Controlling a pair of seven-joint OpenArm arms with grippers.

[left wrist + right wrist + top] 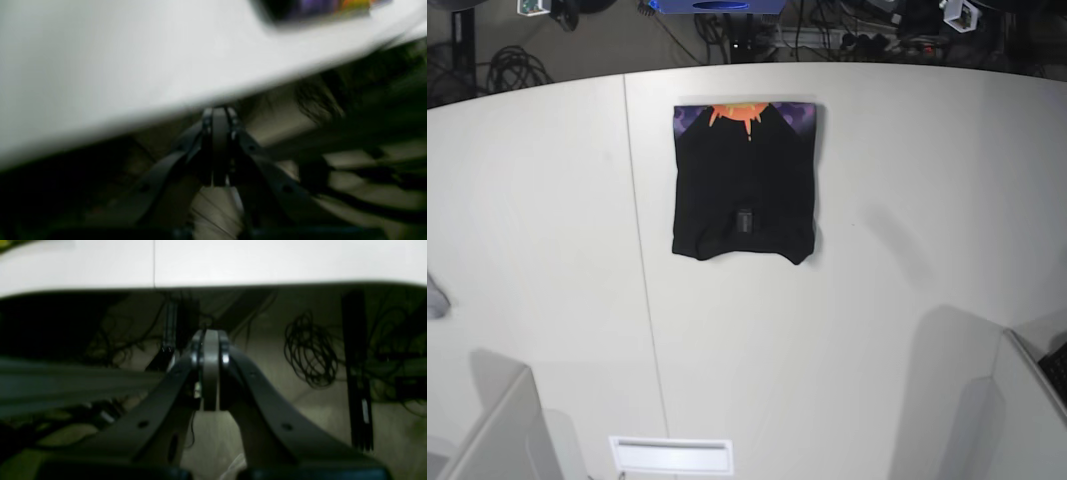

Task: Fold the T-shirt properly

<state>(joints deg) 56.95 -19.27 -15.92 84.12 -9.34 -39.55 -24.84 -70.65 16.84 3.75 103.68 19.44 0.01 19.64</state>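
The T-shirt [744, 180] lies folded into a neat rectangle on the white tabletop [907, 200], orange print at its far edge. Left hand [219, 113] and right hand [210, 336] are both pinched closed, holding nothing, hanging off the tabletop edge.

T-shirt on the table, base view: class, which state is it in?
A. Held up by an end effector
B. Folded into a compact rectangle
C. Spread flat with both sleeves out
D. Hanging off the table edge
B: the T-shirt lies as a neat rectangle on the table, no sleeves showing.
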